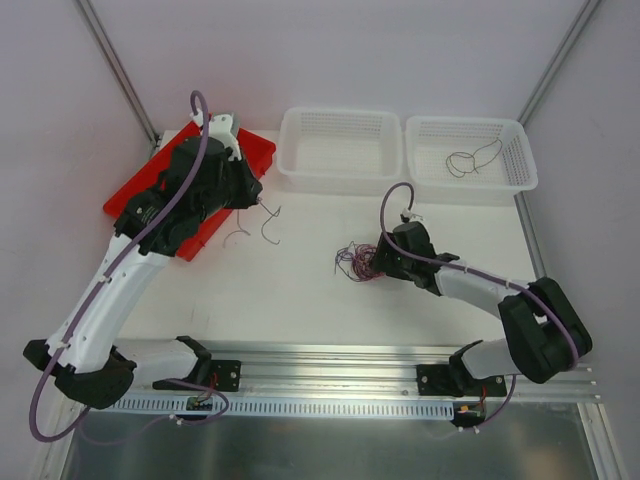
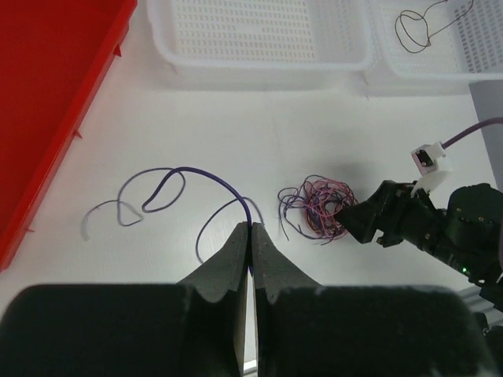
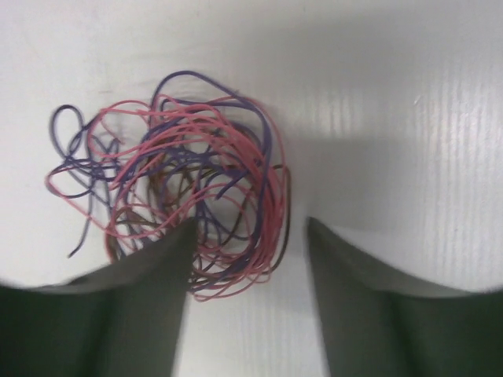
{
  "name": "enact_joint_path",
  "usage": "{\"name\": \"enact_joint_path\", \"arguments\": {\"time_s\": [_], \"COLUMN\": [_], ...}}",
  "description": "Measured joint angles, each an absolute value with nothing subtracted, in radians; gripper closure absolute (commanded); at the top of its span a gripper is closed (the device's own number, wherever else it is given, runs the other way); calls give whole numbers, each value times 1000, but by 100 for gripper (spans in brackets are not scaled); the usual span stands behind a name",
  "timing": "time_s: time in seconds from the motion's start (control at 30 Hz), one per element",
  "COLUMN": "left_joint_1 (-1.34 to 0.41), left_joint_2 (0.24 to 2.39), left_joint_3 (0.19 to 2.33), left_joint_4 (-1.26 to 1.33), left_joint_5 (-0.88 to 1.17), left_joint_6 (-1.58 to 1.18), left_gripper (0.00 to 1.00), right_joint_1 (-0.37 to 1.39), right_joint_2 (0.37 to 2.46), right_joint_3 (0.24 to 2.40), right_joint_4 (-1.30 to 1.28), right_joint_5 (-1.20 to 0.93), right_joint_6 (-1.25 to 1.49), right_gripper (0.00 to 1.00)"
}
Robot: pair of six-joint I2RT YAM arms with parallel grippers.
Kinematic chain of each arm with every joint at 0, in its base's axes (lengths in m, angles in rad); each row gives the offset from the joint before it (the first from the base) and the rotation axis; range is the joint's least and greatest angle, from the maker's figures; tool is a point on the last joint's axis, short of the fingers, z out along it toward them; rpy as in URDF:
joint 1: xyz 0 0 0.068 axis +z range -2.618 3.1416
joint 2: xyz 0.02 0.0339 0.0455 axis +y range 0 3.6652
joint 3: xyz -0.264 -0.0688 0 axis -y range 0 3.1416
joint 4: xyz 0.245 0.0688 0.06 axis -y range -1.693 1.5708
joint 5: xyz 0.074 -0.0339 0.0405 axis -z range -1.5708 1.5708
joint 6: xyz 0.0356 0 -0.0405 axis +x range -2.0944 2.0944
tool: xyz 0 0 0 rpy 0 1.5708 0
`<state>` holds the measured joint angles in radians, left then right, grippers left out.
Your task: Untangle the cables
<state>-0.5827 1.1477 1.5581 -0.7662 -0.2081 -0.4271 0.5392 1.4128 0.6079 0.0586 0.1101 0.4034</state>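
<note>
Right claw (image 3: 250, 236) stands open over the tangle (image 3: 196, 181) on the table (image 1: 300, 300), one finger covering its edge. It had best pinch one loop only. Left claw (image 2: 251, 232) is clamped on a purple wire (image 2: 189, 171) lying apart from the tangle. That wire should probably go to the empty middle basket.

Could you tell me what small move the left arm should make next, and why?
Probably lift the purple cable toward a basket: the left gripper is shut on it, it lies apart from the tangle, and the right gripper is open.
</note>
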Motion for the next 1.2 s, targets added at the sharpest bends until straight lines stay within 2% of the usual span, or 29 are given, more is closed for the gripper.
{"name": "enact_joint_path", "arguments": {"time_s": [0.13,0.2,0.23,0.4,0.73,0.93,1.13,1.17,1.2], "left_joint_1": [-583,-583,-583,-583,-583,-566,-516,-506,-496], "left_joint_2": [1235,1279,1304,1434,1824,1910,1996,2022,2050], "left_joint_3": [1650,1712,1746,1919,2365,2346,2313,2313,2313], "left_joint_4": [-762,-751,-740,-686,-565,-378,-167,-129,-99], "left_joint_5": [-162,-136,-126,-76,-1,20,60,69,70], "left_joint_6": [-362,-332,-315,-237,-98,-46,-39,-43,-46], "left_gripper": [100,100,100,100,100,100,100,94,79], "right_joint_1": [553,568,576,620,633,634,634,634,634], "right_joint_2": [1328,1268,1242,1047,655,522,489,489,490], "right_joint_3": [607,607,607,607,607,607,599,597,594], "right_joint_4": [28,6,-9,-107,-340,-457,-513,-519,-525], "right_joint_5": [86,85,84,95,124,133,138,139,139], "right_joint_6": [382,369,361,321,282,279,279,279,279], "right_gripper": [6,0,3,3,3,3,3,3,3]}}
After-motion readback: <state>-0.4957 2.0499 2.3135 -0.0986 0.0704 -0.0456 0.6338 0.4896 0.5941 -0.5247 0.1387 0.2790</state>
